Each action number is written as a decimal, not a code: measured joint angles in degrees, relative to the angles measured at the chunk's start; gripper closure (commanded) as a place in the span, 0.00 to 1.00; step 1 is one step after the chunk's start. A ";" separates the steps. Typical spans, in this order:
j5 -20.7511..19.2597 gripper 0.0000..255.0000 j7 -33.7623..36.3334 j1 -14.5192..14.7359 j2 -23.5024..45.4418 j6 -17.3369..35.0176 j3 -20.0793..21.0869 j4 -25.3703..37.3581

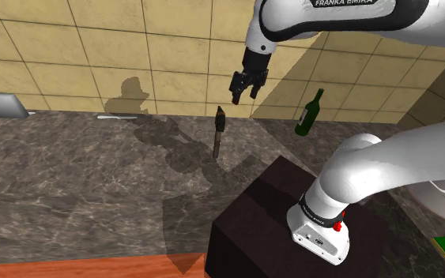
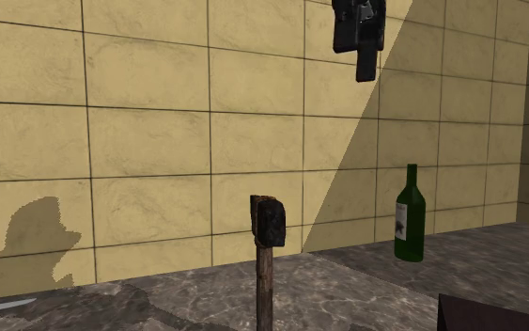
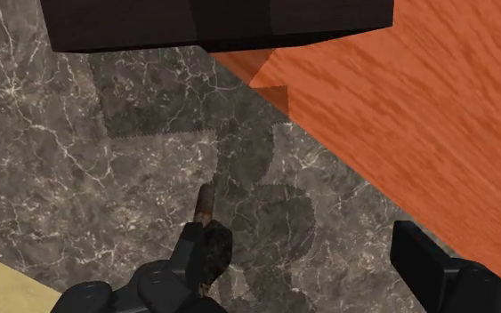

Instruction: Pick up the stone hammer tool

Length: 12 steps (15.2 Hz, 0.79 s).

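Observation:
The hammer (image 1: 219, 131) stands upright on the dark marble counter (image 1: 70, 182), with a rough dark stone head on a brown wooden handle. In the second exterior view the hammer (image 2: 268, 246) rises in front of the tan tiled wall. My black gripper (image 1: 244, 95) hangs above the hammer, slightly toward the shoulder view's right, not touching it. The gripper (image 2: 364, 56) is high above the head, offset to that view's right. Seen from the wrist, the gripper (image 3: 302, 262) is open, and the hammer (image 3: 207, 213) lies close to one finger (image 3: 186, 253), within the gap.
A green bottle (image 1: 308, 112) stands by the wall, to the shoulder view's right of the hammer; the bottle (image 2: 410, 216) is upright. My dark stand (image 1: 260, 225) sits on the counter's near side. A grey flat object (image 1: 1, 105) leans at the far left. Wooden floor (image 3: 417, 116) borders the counter.

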 measured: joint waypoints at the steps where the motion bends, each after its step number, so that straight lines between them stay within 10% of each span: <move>1: -0.11 0.00 1.06 -0.52 1.82 2.19 0.32 -0.30; 12: -3.31 0.00 14.43 -6.09 23.49 21.87 2.81 2.97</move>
